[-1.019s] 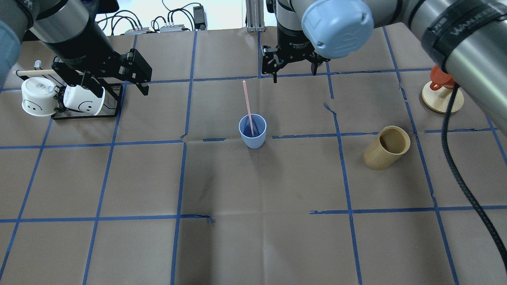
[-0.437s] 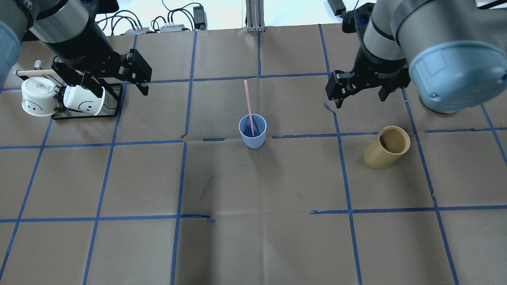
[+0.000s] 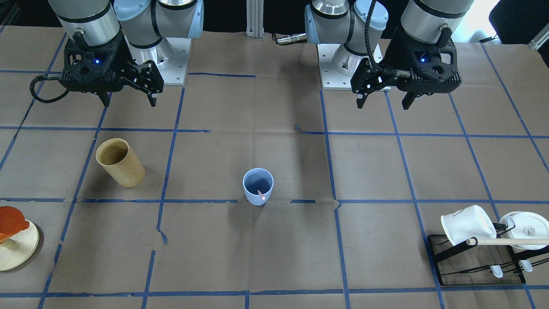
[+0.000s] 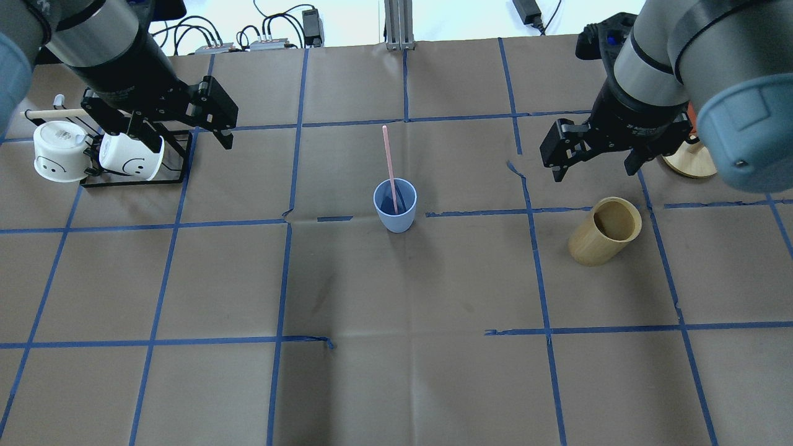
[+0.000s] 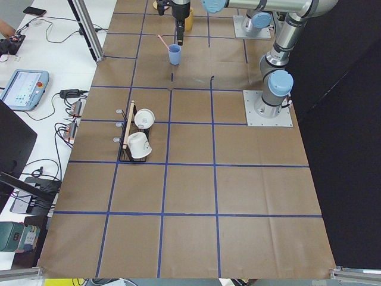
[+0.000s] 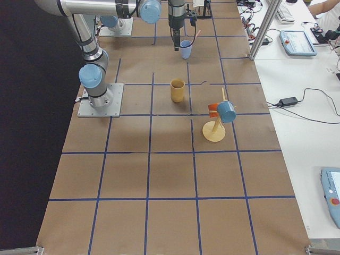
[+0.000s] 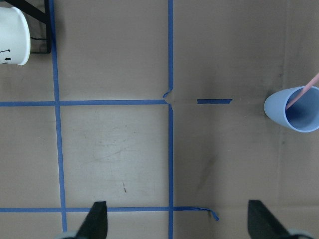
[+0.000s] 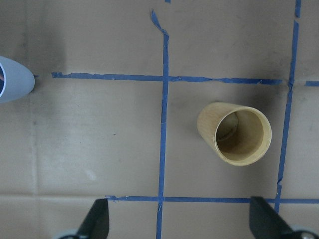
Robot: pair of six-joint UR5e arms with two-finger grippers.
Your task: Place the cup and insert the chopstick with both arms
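Pinching the thin, probably light pink chopstick [image 4: 388, 155] near its top suits you; left gripper [image 4: 186, 141] and right gripper [image 4: 595, 172] flank it, jaws apart.

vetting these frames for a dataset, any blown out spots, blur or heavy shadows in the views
Overhead exterior: strip beyond the table blown out white; right arm's elbow cap looms large near the lens. Exterior front-facing: even light, blue cup crisp, nearly black along the top edge. Right wrist-mounted: wooden cup sharp, right claw soft at the bottom edge.
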